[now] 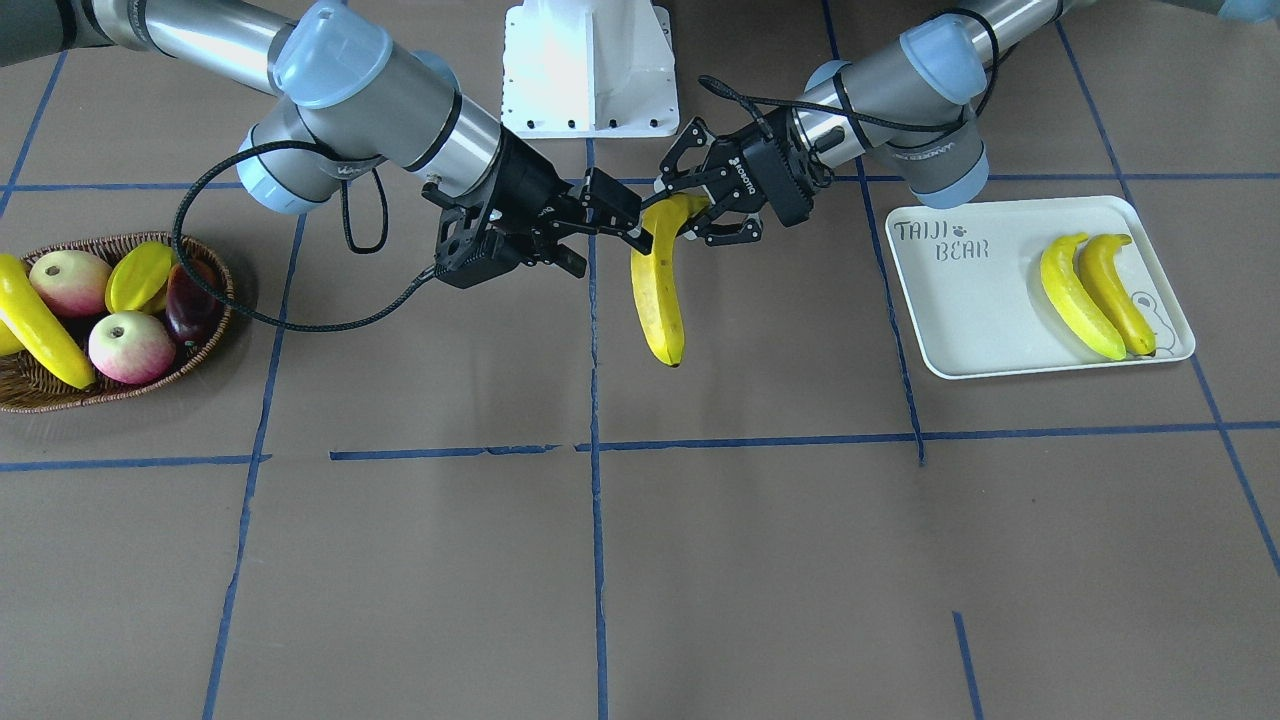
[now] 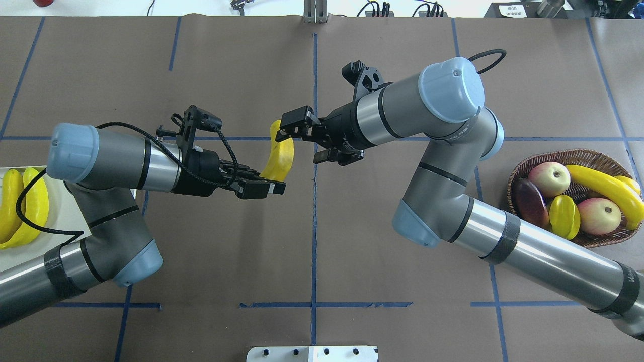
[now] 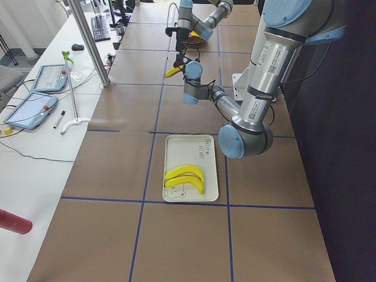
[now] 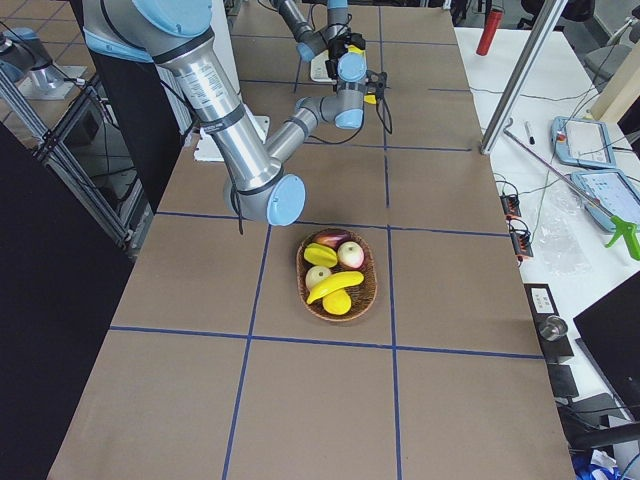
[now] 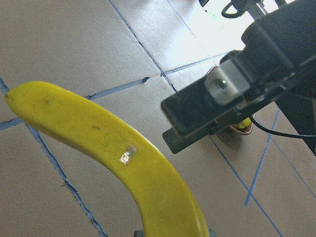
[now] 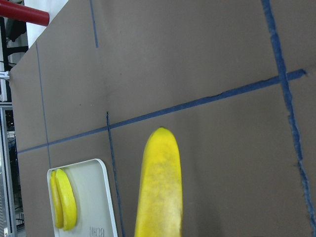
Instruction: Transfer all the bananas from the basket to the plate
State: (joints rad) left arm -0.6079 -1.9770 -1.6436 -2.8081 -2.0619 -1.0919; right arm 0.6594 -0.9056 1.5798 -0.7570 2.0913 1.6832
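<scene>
One banana (image 1: 660, 300) hangs in the air over the middle of the table. My left gripper (image 1: 685, 212) is shut on its upper end; it shows in the overhead view (image 2: 269, 181) too. My right gripper (image 1: 612, 250) is open right beside the banana, one finger (image 5: 212, 108) close to it without clasping it. Two bananas (image 1: 1075, 295) (image 1: 1115, 290) lie side by side on the plate (image 1: 940, 300). One banana (image 1: 35, 320) lies in the basket (image 1: 215, 320).
The basket also holds two apples (image 1: 130, 347), a starfruit (image 1: 138, 275), a dark red fruit (image 1: 190, 300) and a partly hidden yellow fruit (image 2: 629, 183). The white robot base (image 1: 590, 70) stands at the table's back. Blue tape lines cross the brown table.
</scene>
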